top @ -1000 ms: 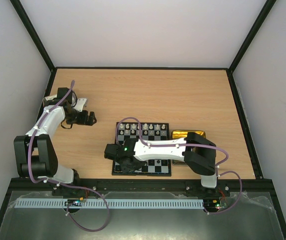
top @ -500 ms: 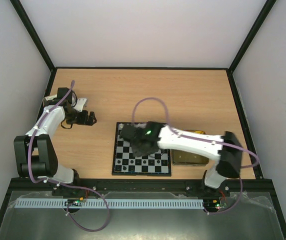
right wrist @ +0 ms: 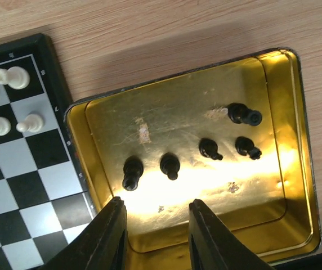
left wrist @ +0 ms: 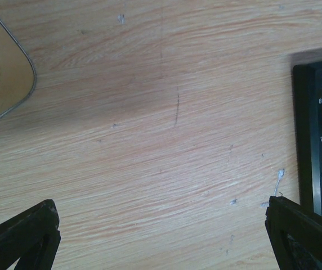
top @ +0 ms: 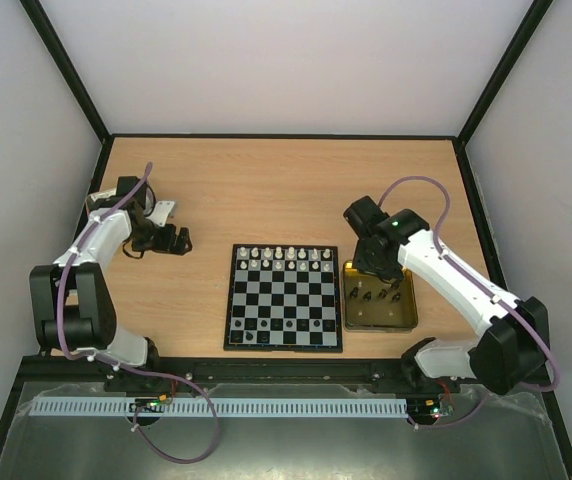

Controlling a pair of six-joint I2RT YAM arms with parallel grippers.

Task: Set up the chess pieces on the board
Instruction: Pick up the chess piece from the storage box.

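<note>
Looking from above, white chess pieces (top: 284,258) fill the far rows of the board (top: 284,305). Left wrist: left gripper (left wrist: 161,216) gapes over table (left wrist: 150,112) wood. Right wrist: right gripper (right wrist: 158,205), slightly parted, empty, above the gold tin (right wrist: 297,140); its black pieces (right wrist: 169,166), light, rigid, perhaps toppled, want pinching mid-body.

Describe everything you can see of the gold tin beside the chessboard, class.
The gold tin is a shallow rectangular tray with rounded corners and a low wall, of shiny, scratched yellow metal. It lies flat and lidless on the wooden table, right of the board, its left wall against or nearly against the board's border. Five black chess pieces sit scattered on its floor. The right tool hovers above it, open and empty.
</note>
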